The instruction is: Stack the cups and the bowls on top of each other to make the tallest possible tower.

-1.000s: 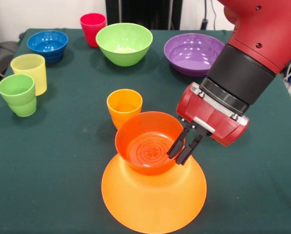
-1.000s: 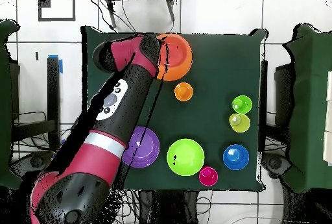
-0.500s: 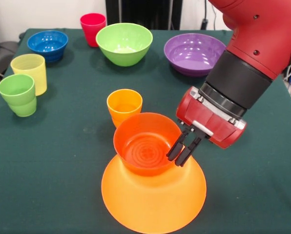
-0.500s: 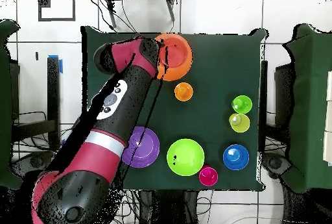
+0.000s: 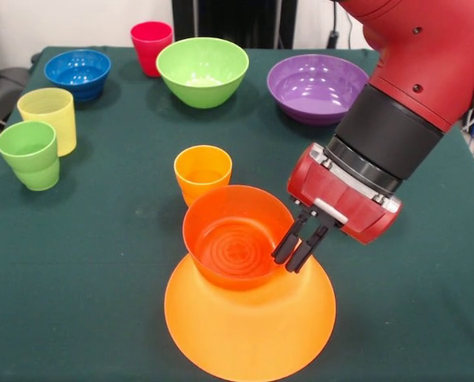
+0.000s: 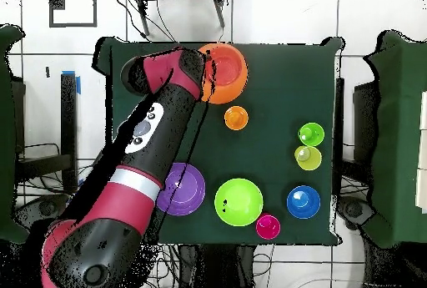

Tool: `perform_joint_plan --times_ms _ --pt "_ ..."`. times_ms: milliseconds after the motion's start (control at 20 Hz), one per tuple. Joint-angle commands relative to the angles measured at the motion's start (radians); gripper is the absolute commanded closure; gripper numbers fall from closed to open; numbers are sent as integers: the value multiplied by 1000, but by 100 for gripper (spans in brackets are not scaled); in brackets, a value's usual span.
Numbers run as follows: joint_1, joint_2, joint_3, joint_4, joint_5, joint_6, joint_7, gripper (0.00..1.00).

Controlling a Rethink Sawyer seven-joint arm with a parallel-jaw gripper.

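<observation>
Glossy red arm (image 5: 428,48) with a black collar, red wrist block and two black fingers (image 5: 283,239).

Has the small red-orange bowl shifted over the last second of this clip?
Yes. In the front view the red-orange bowl, gripped at its rim by the gripper, has slid slightly left across the upturned large orange bowl, its left rim now further under the orange cup.

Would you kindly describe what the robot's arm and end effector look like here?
The arm has a glossy red rounded shell with small dark screw holes, then a black cylindrical wrist section ringed in silver. The end effector has a boxy red housing and two slim black fingers. Overhead, a grey band circles the arm.
</observation>
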Motion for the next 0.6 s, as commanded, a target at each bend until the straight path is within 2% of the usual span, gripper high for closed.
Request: perform_joint_plan --times_ms 50,600 --pt "4 48 99 -33 3 -5 119 100" --pt "7 30 110 -37 10 36 102 100"
